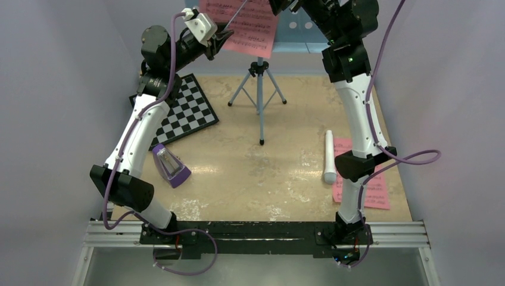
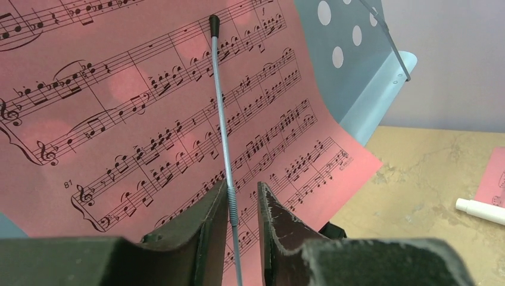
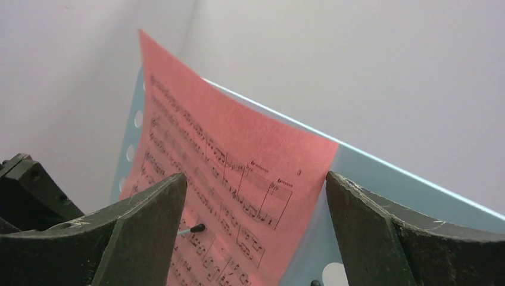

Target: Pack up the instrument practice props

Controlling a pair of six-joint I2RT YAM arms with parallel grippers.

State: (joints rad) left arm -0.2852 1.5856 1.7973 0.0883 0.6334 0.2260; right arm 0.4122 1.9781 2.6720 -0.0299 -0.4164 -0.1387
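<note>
**Op:** Left gripper (image 2: pixel 243 192) fills the bottom of my wrist view, fingers drawn close with only a narrow gap. The stand's wire (image 2: pixel 220 101) runs up between them. It lies against one finger, and the other is clear of it.

**Desk:** And the page?

**Op:** Pink page (image 2: pixel 149 119) leans on the stand (image 2: pixel 363 77) under that wire, its lower corner hanging past the ledge.

**Desk:** Right side?

**Op:** Right gripper (image 3: pixel 255 179) is up high at the page's top corner. Its fingers are spread wide, and I see them touching nothing.

**Desk:** The rest?

**Op:** From above, I see the tube (image 1: pixel 329 156) lying on the table (image 1: pixel 268 179), right of the tripod. It is just beside a second page (image 1: pixel 378 193), which the right arm partly hides. The wedge (image 1: pixel 171 165) stands near the left arm, just beside the board's (image 1: pixel 190 110) near edge. I cannot tell whether they touch.
</note>
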